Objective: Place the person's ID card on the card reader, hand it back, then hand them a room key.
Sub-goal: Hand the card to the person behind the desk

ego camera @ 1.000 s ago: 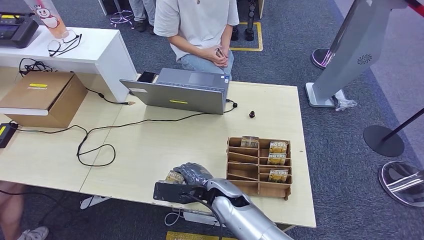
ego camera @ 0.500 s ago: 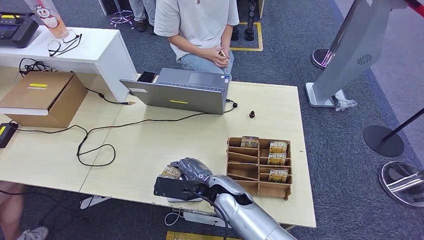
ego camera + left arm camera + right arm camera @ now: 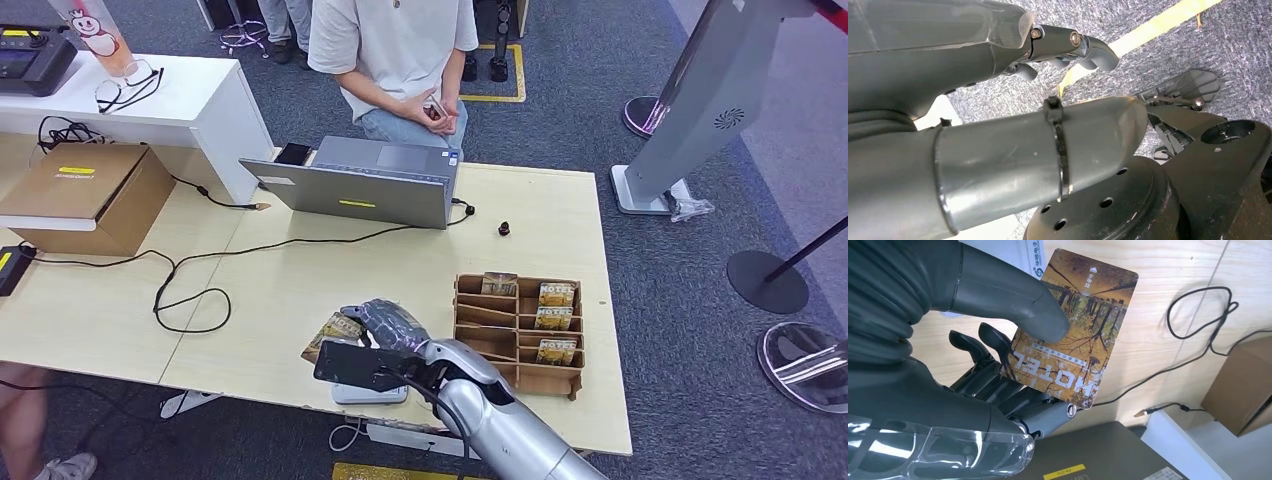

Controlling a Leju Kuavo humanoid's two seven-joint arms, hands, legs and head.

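Observation:
My right hand (image 3: 390,325) hovers low over the table's front edge and pinches a room key card (image 3: 335,332) between the thumb and the fingers. In the right wrist view the card (image 3: 1083,340) shows an autumn picture and the word HOTEL, with the thumb of my right hand (image 3: 1008,295) pressed on its face. A white card reader (image 3: 370,393) lies under my forearm at the table edge. A wooden rack (image 3: 518,335) to the right holds more such cards. My left hand (image 3: 1068,47) hangs over the floor with nothing in it.
A person (image 3: 395,50) sits behind a grey laptop (image 3: 360,185), hands together over the lap. A black cable (image 3: 190,290) loops across the table's left half. A cardboard box (image 3: 90,195) and a white counter (image 3: 150,100) stand at the left.
My right hand has risen straight up near the front edge with the card. The white card reader under it has come into sight.

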